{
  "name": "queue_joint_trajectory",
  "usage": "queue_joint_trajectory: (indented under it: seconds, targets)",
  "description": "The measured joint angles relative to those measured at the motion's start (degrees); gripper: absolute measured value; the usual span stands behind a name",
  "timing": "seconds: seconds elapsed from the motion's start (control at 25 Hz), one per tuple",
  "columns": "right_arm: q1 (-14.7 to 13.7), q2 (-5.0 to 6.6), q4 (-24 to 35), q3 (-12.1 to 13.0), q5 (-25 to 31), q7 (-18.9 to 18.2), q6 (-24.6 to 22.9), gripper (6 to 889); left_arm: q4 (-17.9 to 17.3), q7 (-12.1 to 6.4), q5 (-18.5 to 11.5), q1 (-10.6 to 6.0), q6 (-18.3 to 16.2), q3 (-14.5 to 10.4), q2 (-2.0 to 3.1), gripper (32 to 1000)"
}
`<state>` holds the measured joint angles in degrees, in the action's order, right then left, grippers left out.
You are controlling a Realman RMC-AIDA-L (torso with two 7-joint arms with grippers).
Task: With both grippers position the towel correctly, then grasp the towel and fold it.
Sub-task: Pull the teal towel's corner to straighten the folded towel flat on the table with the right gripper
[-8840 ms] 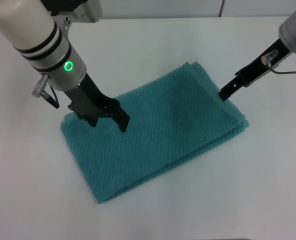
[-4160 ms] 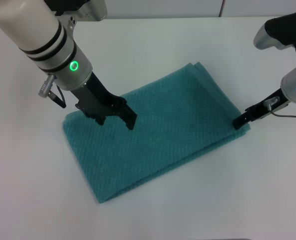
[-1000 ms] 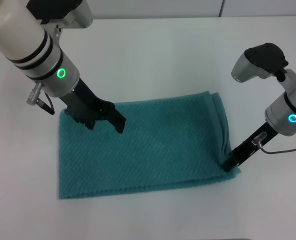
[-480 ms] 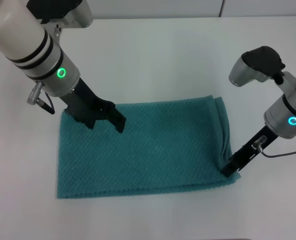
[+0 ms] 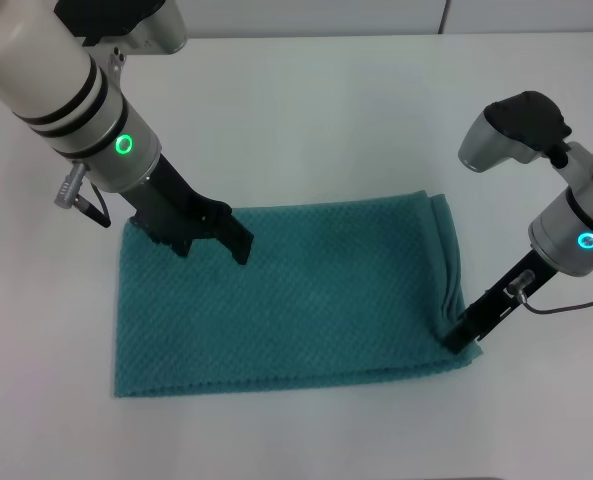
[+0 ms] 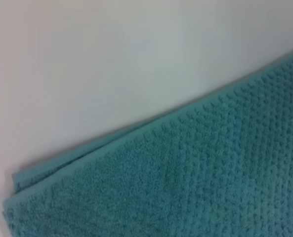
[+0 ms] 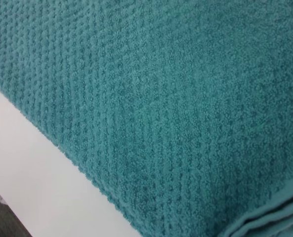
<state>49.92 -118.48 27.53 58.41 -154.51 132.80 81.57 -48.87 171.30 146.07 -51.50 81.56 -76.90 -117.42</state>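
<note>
While left end effector (image 5: 238,246) hovers over towel (image 5: 296,300) top, open, right end effector (image 5: 460,335) touches near-right corner; grip unclear, fingertips hidden.

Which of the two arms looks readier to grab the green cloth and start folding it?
Probably the right. The right gripper sits at the towel's near right corner, where its edge bunches up. The left gripper hovers over the flat top near the far left edge, so it has no edge to pinch.

towel (image 7: 161,113) cut off by frame edges, right hand (image 5: 461,338) fingertips — unclear
</note>
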Motion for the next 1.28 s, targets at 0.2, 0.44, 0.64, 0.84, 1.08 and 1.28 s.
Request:
queue_joint_trajectory:
  seconds: [0.2, 0.44, 0.64, 0.84, 1.08, 1.28]
  targets:
    - [0.0, 0.01, 0.0, -0.1, 0.0, -0.1, 0.0, 75, 0.0, 0.0, 0.0, 0.0, 0.0, 0.0, 0.0, 835]
    - [0.1, 0.11, 0.0, -0.1, 0.0, -0.4, 0.2, 138, 0.0, 0.0, 0.0, 0.0, 0.0, 0.0, 0.0, 835]
    - [0.2, 0.16, 0.1, -0.2, 0.0, -0.4, 0.2, 190, 0.0, 0.0, 0.0, 0.09, 0.0, 0.0, 0.0, 835]
    - [0.3, 0.26, 0.2, -0.2, 0.0, -0.5, 0.4, 437, 0.0, 0.0, 0.0, 0.14, 0.0, 0.0, 0.0, 835]
    - [0.3, 0.24, 1.0, -0.3, 0.0, -0.5, 0.8, 740, 0.0, 0.0, 0.0, 0.31, 0.0, 0.0, 0.0, 834]
    - [0.3, 0.18, 1.4, -0.4, 0.0, -0.5, 1.0, 861, 0.0, 0.0, 0.0, 0.33, 0.0, 0.0, 0.0, 834]
